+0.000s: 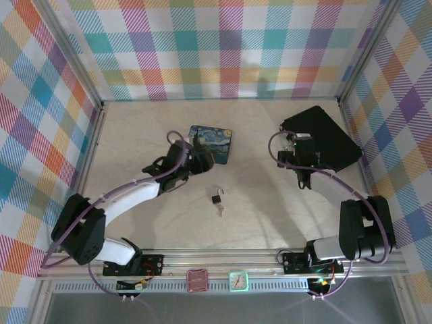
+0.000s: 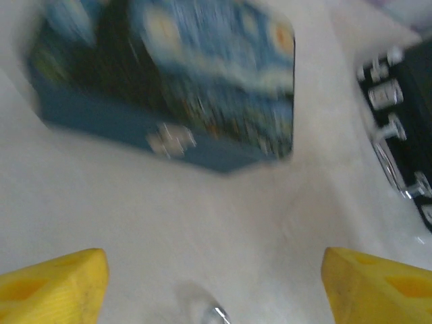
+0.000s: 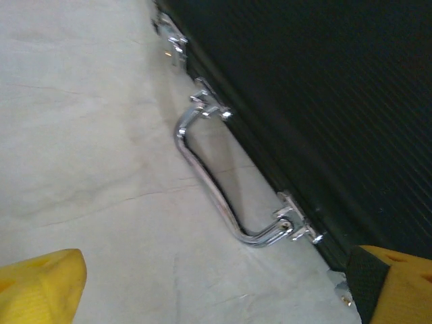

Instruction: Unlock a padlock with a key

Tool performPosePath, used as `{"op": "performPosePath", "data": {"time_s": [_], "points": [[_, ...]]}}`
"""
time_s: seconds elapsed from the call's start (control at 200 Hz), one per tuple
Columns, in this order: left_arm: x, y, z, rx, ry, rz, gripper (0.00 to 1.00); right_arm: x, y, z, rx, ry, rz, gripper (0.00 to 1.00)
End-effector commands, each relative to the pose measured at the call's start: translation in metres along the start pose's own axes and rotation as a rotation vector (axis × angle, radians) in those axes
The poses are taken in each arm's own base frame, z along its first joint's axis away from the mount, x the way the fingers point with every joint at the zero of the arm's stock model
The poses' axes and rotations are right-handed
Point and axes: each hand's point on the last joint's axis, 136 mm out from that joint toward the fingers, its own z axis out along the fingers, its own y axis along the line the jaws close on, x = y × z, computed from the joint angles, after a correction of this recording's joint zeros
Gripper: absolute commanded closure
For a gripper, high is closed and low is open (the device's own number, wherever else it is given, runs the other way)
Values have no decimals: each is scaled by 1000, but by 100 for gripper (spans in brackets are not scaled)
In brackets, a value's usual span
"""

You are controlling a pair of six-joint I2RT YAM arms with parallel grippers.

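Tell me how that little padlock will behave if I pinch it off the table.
The padlock is tiny with a blocky dark body, so probably light and rigid; pushed, it should skid on the table rather than roll. Its thin shackle offers little to pinch; the body seems safer. The key close beside it may get nudged.

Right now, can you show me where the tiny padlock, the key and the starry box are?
padlock point(image 1: 217, 199): top external view, on its dark square body.
key point(image 1: 220, 211): top external view, on its thin metal shaft.
starry tin box point(image 1: 217, 142): top external view, on its painted lid.
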Motion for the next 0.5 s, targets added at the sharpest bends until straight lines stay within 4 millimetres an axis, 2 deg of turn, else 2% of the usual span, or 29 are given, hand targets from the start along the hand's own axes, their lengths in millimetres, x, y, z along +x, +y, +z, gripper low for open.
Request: {"op": "performPosePath", "data": {"time_s": [0.0, 0.075, 0.17, 0.245, 0.335, 0.42, 0.455, 0.495], "points": [[-43, 53, -22, -215, -114, 132, 15, -15, -2, 14, -72, -117, 12, 1], [-71, 85, -35, -307, -218, 123, 15, -21, -4, 18, -84, -201, 17, 1], [-88, 117, -45, -373, -326, 86, 15, -23, -2, 20, -134, -256, 47, 1], [-91, 139, -52, -473, -388, 117, 15, -17, 2, 24, -174, -267, 44, 1], [-91, 165, -53, -583, -401, 151, 15, -17, 7, 19, -210, -312, 31, 1], [-88, 188, -48, -667, -383, 176, 15, -12, -3, 17, -182, -404, 69, 1], [-85, 195, -45, -693, -374, 177, 15, -6, -6, 17, -169, -368, 77, 1], [-85, 201, -44, -710, -368, 180, 15, -10, -8, 17, -152, -386, 85, 1]]}}
